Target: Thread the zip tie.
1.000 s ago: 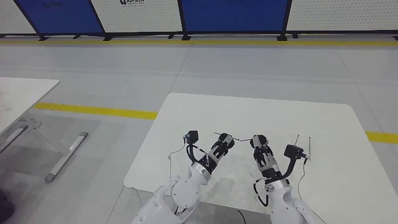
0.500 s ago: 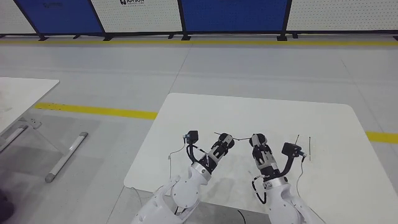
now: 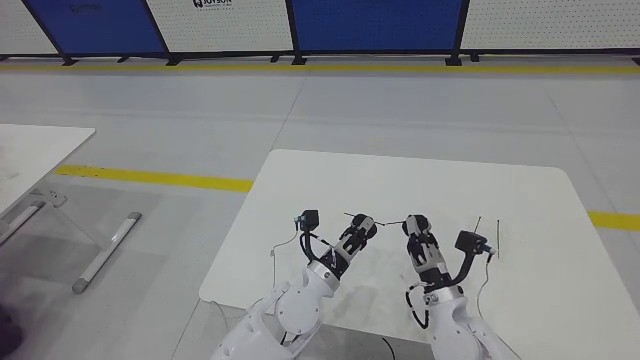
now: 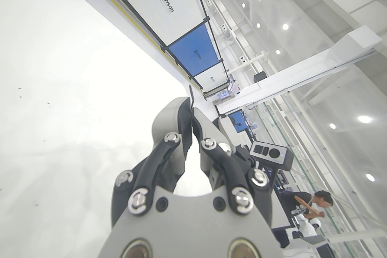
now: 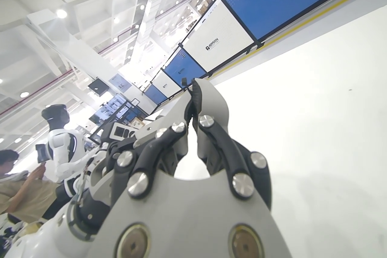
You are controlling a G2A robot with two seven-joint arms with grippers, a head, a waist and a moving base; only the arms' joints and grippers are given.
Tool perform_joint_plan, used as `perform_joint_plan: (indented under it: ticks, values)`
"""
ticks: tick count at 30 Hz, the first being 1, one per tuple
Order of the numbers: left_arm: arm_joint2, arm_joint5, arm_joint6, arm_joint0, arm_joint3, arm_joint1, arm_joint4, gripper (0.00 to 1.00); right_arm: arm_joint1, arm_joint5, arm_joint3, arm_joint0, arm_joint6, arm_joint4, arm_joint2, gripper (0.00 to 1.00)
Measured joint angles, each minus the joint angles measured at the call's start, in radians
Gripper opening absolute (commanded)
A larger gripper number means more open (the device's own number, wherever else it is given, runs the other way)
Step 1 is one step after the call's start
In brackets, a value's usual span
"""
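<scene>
Each gripper is clamped on its own thin black plastic zip tie, and the two ties meet in the gap between the grippers over the white rectangular table. The left gripper has its fingers pressed together on the strap, with a short tail poking past the tips. The right gripper pinches the other tie, where a small blocky head seems to stick out. The step in hand appears to be lining up tail and head. Next, the tail probably has to go straight into the head's slot, which calls for fine aiming.
</scene>
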Motion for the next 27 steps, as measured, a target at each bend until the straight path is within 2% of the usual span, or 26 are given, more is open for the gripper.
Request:
perform_joint_plan:
  ticks: [13,27]
  values:
    - [0.000,0.000,0.000,0.000,0.000,0.000,0.000,0.00,-0.019,0.004,0.029,0.011,0.016,-0.003,-0.004,0.00]
    - [0.000,0.000,0.000,0.000,0.000,0.000,0.000,0.00,-0.026,-0.025,-0.001,-0.030,-0.007,-0.031,0.030,0.00]
